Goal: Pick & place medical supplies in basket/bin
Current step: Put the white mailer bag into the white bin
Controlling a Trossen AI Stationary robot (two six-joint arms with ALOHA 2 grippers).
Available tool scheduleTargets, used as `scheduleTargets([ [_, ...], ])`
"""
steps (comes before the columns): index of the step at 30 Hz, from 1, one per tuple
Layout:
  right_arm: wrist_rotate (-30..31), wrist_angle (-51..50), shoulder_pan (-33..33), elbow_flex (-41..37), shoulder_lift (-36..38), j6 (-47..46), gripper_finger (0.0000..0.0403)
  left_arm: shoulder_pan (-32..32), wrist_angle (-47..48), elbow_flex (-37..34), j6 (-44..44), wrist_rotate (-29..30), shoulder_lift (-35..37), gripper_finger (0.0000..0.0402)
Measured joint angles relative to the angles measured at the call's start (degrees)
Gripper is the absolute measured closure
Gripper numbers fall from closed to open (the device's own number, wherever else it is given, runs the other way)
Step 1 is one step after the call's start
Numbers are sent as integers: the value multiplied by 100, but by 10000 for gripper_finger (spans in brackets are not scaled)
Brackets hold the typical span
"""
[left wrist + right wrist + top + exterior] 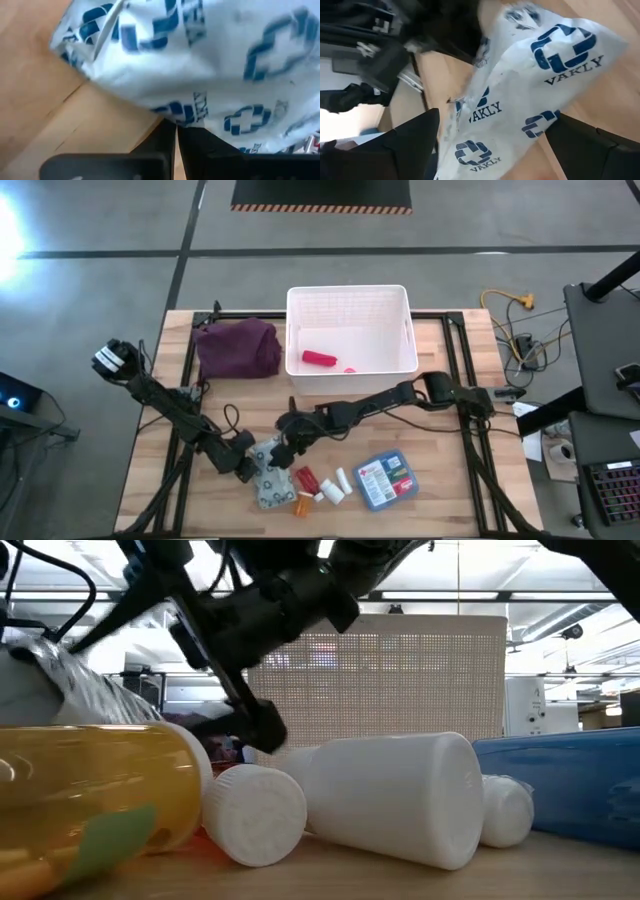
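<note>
High view: left gripper (pixel 249 467), right gripper (pixel 283 448) both at pouch (pixel 268 483).

Light wooden slatted table (pixel 150 410) carries white ribbed plastic bin (pixel 350 305), maroon-purple cloth bundle (pixel 238 348); beside right gripper (pixel 285 448): patterned grey-white pouch (pixel 268 480), small bottles (pixel 318 485), blue-and-red flat box (pixel 385 478).

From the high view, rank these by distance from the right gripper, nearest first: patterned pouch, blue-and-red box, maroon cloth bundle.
1. Patterned pouch: right by the right gripper, on the near side.
2. Blue-and-red box: off to the right, near edge.
3. Maroon cloth bundle: far left, beside the white bin.
</note>
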State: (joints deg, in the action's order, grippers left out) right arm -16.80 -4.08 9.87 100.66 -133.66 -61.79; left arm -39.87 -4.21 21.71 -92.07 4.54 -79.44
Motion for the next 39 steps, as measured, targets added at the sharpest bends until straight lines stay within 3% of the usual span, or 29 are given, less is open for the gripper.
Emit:
scheduleTargets([
  [5, -6, -36, -7, 576, -336, 48, 62, 65, 0, 0, 0, 11, 0, 396],
  [15, -351, -1771, 12, 1988, -1084, 764, 76, 67, -42, -11, 0, 55, 2, 396],
  [20, -385, -1991, 24, 2343, -1157, 917, 136, 52, -50, 14, 300, 259, 142, 396],
  [25, -378, -2063, 2, 2372, -1084, 1066, 223, -1, 378, 81, 653, 688, 539, 396],
  [27, -357, -2126, -21, 2341, -983, 1113, 240, -69, 622, 123, 654, 864, 764, 396],
  [32, -362, -2773, -30, 2331, -634, 1636, 240, -476, 1844, 346, 488, 1597, 1635, 396],
  [35, -159, -2938, -44, 2315, -309, 1838, 231, -1117, 3050, 635, -177, 2651, 2322, 396],
  [39, 800, -3201, -228, 2315, 580, 2056, 219, -1719, 4027, 899, -850, 3630, 2890, 396],
])
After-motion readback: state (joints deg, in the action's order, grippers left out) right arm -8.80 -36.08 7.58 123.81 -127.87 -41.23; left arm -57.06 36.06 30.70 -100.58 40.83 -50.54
